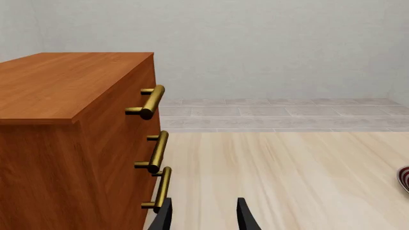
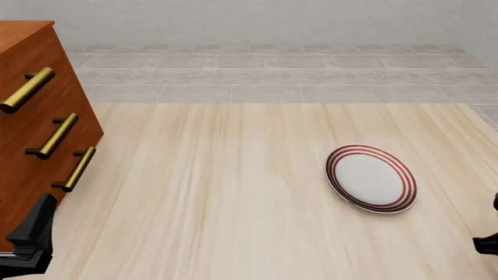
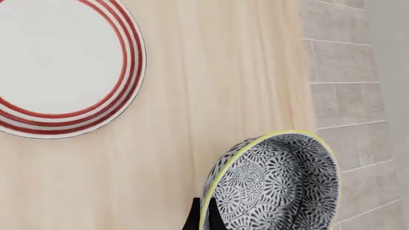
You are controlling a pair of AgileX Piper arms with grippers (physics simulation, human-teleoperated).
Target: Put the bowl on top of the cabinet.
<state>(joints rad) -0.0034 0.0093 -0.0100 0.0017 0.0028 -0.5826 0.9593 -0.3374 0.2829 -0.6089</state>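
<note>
The bowl [image 3: 275, 182], patterned dark blue and white with a pale yellow rim, hangs tilted on its side above the table in the right wrist view. My right gripper [image 3: 204, 215] is shut on its rim, one finger inside and one outside. The front view cuts the bowl off; only a dark bit of the right gripper [image 2: 488, 236] shows at the right edge. The reddish-brown cabinet [image 2: 31, 116] with brass handles stands at the far left. My left gripper [image 1: 204, 218] is open and holds nothing, low beside the cabinet [image 1: 64, 120] front near the bottom handle.
A flat white plate with red rings [image 2: 372, 178] lies on the wooden table right of centre, and also shows near the bowl as the plate [image 3: 57, 62] in the right wrist view. Grey tiled floor [image 2: 272, 70] lies beyond the table's far edge.
</note>
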